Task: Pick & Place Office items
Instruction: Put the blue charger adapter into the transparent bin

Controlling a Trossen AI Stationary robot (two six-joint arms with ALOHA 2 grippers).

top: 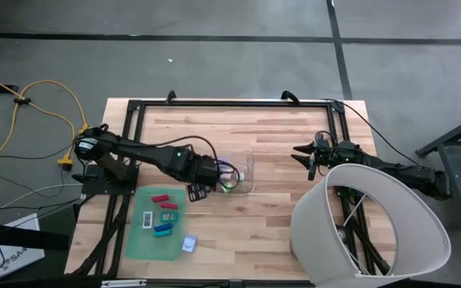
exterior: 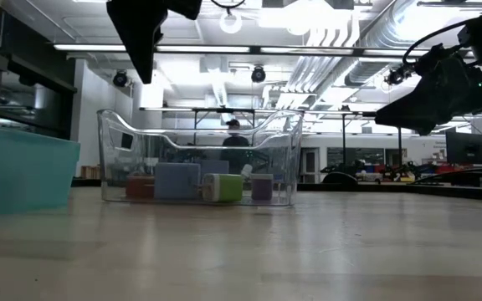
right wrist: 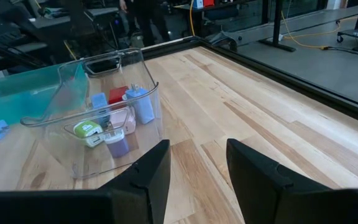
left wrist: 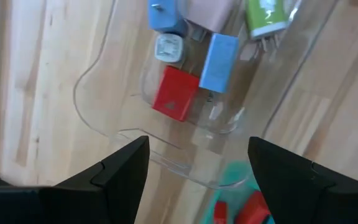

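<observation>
Office items (left wrist: 175, 93) in a clear bin (top: 245, 164) and in a green bin (top: 138, 240) on a wooden counter (top: 278, 144).
From above, the clear bin sits near the counter's centre, holding red, blue, green and pink pieces. More pieces lie in the green bin at about 7 o'clock from the clear one. The left pincer (top: 201, 190) hovers at the clear bin's 8 o'clock edge, released and holding nothing. The right pincer (top: 304, 157) waits at 3 o'clock, partly parted, empty.

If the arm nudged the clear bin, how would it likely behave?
The clear bin looks thin-walled and light, so it would probably slide on the smooth wooden table. Its broad flat base makes tipping unlikely. The loose office items inside might shift.
</observation>
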